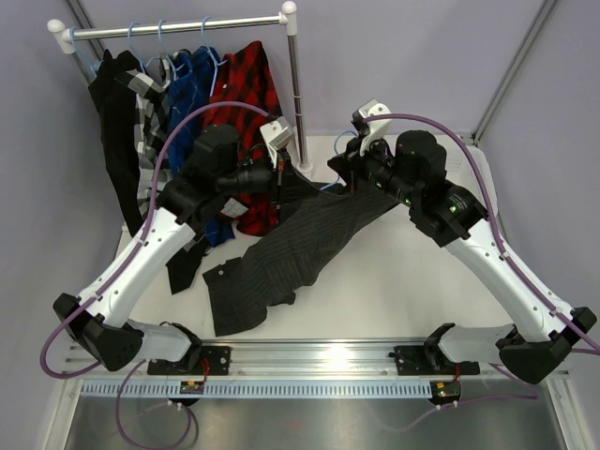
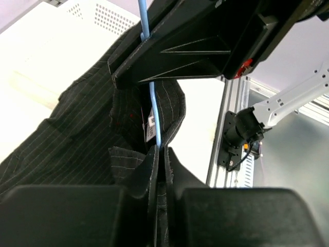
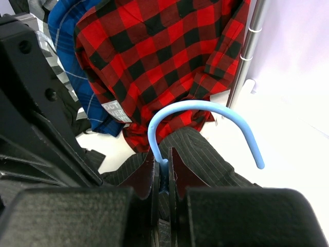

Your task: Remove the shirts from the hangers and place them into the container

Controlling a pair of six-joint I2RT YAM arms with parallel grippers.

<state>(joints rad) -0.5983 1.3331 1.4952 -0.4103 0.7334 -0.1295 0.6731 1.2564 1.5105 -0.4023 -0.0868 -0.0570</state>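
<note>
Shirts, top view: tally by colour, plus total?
Black shirt: 1
Black-white check shirt: 1
Blue checked shirt: 1
Red-black plaid shirt: 1
Charcoal pinstriped shirt: 1
Total: 5

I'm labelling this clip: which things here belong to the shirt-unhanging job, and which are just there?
Job in hand: charcoal shirt, light-blue hanger, left claw, right claw.
Just there: plaid shirt, blue shirt, checked shirt, black shirt, white basket, clothes rail, aluminium mounting track.
</note>
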